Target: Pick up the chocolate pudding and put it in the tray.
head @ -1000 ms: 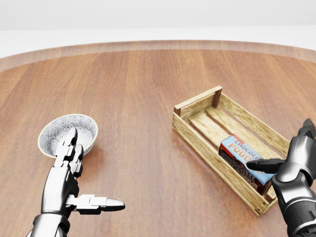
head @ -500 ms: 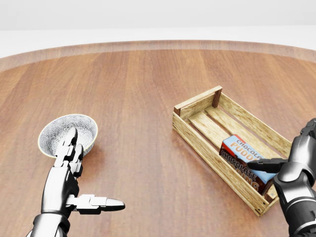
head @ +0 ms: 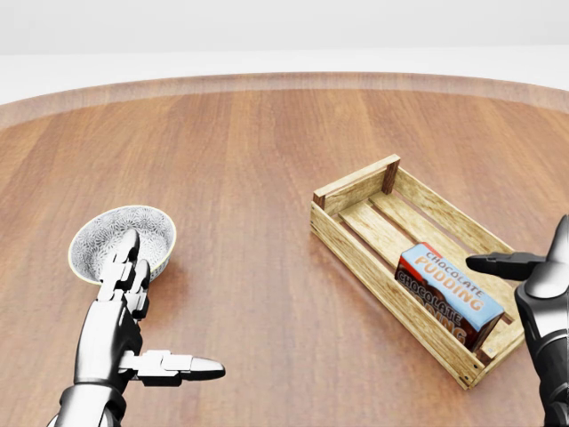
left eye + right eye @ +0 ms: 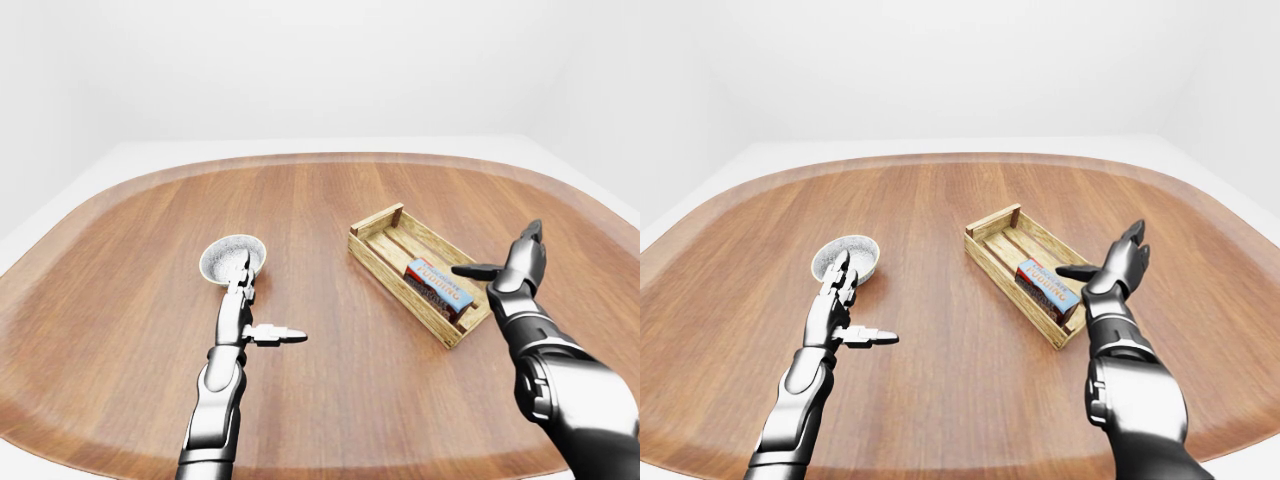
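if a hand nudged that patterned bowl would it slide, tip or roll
The bowl sits upright on smooth wood table, so a low push would probably slide it. Its round, flaring walls suggest a high push on the rim could tip it. It looks like rigid ceramic, likely fragile; the left hand is open beside it.

One chocolate pudding box (image 3: 447,290), one wooden tray (image 3: 356,191), one patterned bowl (image 3: 100,235), one table (image 3: 249,151)
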### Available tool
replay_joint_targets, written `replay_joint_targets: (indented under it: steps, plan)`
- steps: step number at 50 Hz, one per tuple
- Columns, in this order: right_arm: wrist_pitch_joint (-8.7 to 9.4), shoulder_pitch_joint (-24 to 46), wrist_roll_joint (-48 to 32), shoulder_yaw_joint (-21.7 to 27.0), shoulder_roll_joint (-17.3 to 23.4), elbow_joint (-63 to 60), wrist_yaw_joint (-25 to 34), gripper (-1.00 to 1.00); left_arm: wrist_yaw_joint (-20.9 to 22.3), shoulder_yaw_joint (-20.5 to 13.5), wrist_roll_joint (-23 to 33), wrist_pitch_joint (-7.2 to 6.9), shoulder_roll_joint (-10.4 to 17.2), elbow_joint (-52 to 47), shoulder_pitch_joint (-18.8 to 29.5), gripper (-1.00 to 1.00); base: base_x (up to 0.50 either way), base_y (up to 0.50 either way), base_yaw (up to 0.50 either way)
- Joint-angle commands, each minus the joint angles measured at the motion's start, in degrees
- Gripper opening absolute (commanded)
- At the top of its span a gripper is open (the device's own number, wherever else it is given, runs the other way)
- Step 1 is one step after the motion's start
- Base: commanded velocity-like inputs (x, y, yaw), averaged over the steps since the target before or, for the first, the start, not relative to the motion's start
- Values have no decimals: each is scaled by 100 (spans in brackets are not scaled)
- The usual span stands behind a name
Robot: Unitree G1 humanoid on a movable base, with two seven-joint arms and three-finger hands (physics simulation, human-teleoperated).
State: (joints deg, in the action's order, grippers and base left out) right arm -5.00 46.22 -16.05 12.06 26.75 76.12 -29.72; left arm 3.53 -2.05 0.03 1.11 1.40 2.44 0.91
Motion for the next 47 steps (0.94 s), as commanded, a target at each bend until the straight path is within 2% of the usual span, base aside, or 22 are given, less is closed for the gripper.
replay_joint_targets:
  steps: [1,17,20,26,33,42,47]
  plan:
    - [0,277,284,57,177,-100,102,100,-2,-5,-24,-54,-6,-53,-6,100,0,0,0]
    - [0,388,503,98,508,-241,-28,100,3,-9,-36,-53,-5,-36,-1,100,0,0,0]
    - [0,430,501,93,571,-290,-28,100,3,-6,-37,-100,-5,-93,-13,100,0,0,0]
    - [0,543,743,174,654,-392,-28,100,2,-8,-37,-52,-8,-39,-6,100,0,0,0]
    - [0,574,723,132,794,-553,-28,100,-1,0,-32,-70,-10,-65,-16,100,0,0,0]
    - [0,689,954,199,853,-1004,-28,100,-1,-7,-37,-44,-10,-30,-12,100,0,0,0]
    - [0,685,1078,215,825,-1432,-18,100,-6,-6,-39,-76,-10,-69,-18,100,0,0,0]
